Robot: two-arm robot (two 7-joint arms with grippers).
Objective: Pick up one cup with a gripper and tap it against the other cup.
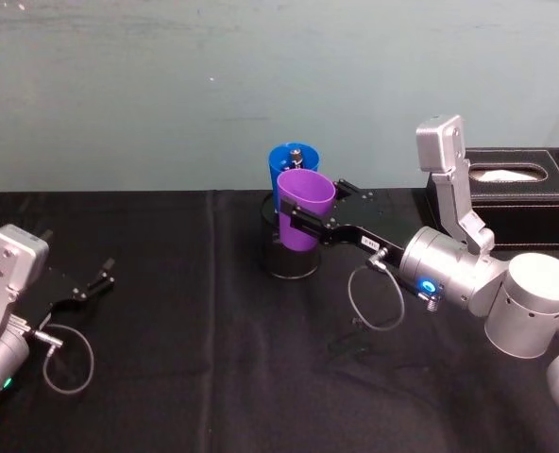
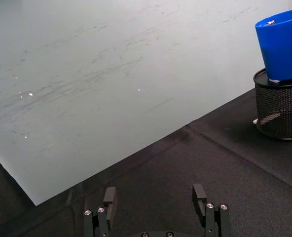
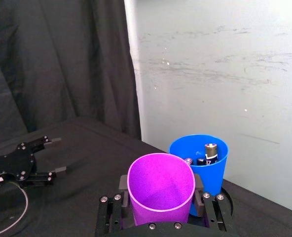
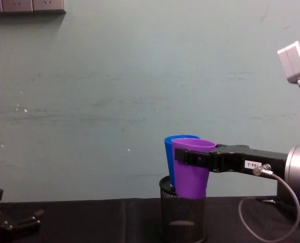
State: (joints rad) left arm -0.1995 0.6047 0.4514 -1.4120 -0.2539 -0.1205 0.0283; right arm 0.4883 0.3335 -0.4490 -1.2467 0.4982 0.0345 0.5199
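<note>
The right end effector (image 1: 310, 203) reaches from the right side towards the middle of the worktop (image 1: 185, 359), which is covered with black cloth. Its long black jaws are clamped on opposite sides of the purple cup (image 1: 306, 193), gripping it just below the rim. The purple cup is held upright and clear of the worktop, with its mouth open upwards. In the chest view its base (image 4: 190, 190) overlaps the top of the black mesh pen holder (image 4: 183, 215). A small white label (image 4: 252, 164) shows on the side of this end effector. The blue cup (image 1: 292, 158) stands upright on top of the mesh pen holder, directly behind the purple cup and on the wall side of it. The two cups are side by side and at least very close; actual contact between them cannot be confirmed. In the right wrist view the blue cup (image 3: 215, 173) contains batteries (image 3: 211, 152). The left end effector (image 1: 98, 274) lies low over the worktop at the far left, well apart from both cups, with its fingers (image 2: 110, 197) spread apart and nothing between them. A black tissue box (image 1: 516, 179) stands at the far right, near the wall.
</note>
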